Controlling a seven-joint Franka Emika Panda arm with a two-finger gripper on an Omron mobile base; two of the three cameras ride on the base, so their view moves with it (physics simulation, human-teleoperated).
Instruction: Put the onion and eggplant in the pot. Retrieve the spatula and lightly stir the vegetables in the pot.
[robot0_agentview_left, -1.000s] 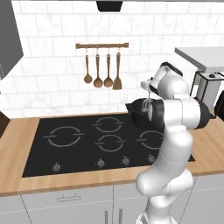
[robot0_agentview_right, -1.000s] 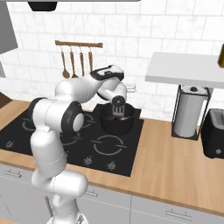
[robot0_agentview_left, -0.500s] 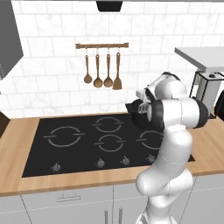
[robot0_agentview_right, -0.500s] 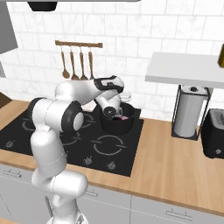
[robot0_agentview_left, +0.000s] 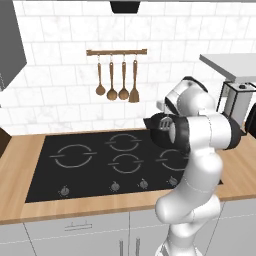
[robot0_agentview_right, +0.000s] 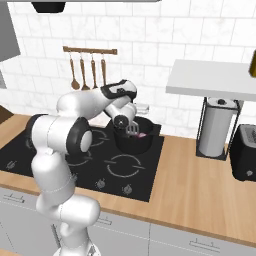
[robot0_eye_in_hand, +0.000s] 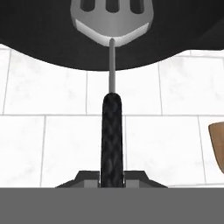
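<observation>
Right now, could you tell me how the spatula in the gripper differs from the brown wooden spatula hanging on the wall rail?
The spatula has a slotted silver-grey metal head on a thin black handle; the wooden spatula is brown throughout, with no slots visible. The spatula is clamped in the gripper with its head at the black pot; the wooden spatula hangs free from the rail, head down. Both have a flat head on a long handle.

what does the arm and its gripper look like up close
The arm is glossy white with rounded, bulbous links and dark grey to black bands at the joints. The gripper ends in two small dark jaws. No cables or markings show.
</observation>
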